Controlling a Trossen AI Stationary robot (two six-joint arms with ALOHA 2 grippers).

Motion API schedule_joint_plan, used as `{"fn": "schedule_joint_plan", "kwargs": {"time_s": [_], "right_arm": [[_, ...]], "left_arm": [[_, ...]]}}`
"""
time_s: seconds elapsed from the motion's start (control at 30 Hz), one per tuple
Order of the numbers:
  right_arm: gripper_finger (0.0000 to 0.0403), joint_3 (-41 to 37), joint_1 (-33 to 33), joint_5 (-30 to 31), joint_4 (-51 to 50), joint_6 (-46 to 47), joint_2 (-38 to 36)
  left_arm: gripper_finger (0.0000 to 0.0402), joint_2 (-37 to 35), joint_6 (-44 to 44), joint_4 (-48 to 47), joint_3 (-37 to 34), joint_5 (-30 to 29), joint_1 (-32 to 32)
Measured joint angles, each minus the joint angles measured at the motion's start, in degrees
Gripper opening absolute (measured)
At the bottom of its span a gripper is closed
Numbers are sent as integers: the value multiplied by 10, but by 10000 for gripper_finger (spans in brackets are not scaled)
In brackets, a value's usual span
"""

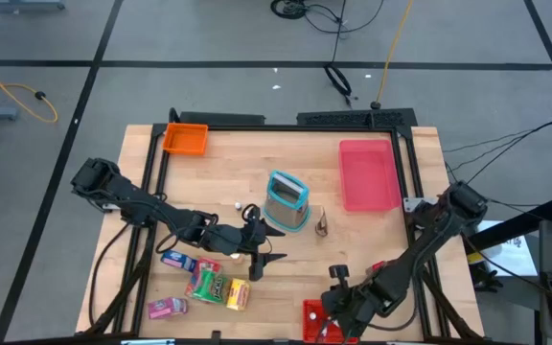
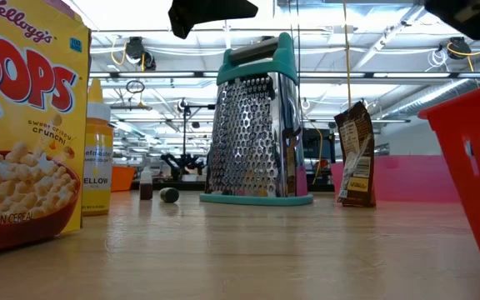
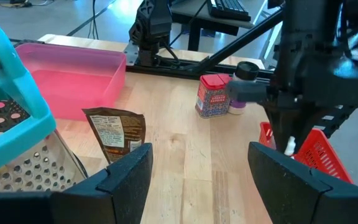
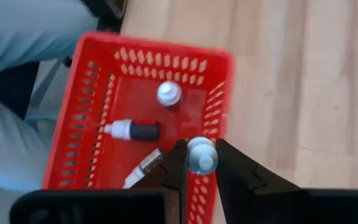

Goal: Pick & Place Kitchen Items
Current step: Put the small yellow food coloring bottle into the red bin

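A: Containers on the tabletop (image 1: 286,268)?
B: Red basket (image 4: 92,106) at the lower edge of the high view, holding a white-capped bottle (image 4: 168,93), a dark bottle (image 4: 132,130) lying on its side with a white tip, and a pale item, partly hidden. Pink tray (image 1: 368,174) at upper right and orange bin (image 1: 185,140) at upper left; no contents can be made out in either.

A: The hands?
B: Right hand (image 4: 201,163), directly over the basket, clenched on a small white-capped bottle (image 4: 202,155). Left hand (image 3: 197,171), centre of the high view beside the teal grater (image 1: 286,202), released, grasping nothing.

A: Remaining items?
B: Snack packets (image 1: 204,281) in blue, green, yellow and pink at lower left of the high view; a brown packet (image 3: 114,132) upright just right of the grater; a red canister (image 3: 212,96) with red lid near the right arm.
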Motion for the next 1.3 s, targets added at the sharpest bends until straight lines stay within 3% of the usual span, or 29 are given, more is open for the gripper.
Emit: {"fn": "schedule_joint_plan", "kwargs": {"time_s": [1.07, 1.3], "right_arm": [[84, -1, 0, 1, 47, -21, 6], [111, -1, 0, 2, 47, -24, 6]], "left_arm": [[267, 0, -9, -13, 0, 0, 0], [267, 0, -10, -13, 0, 0, 0]]}}
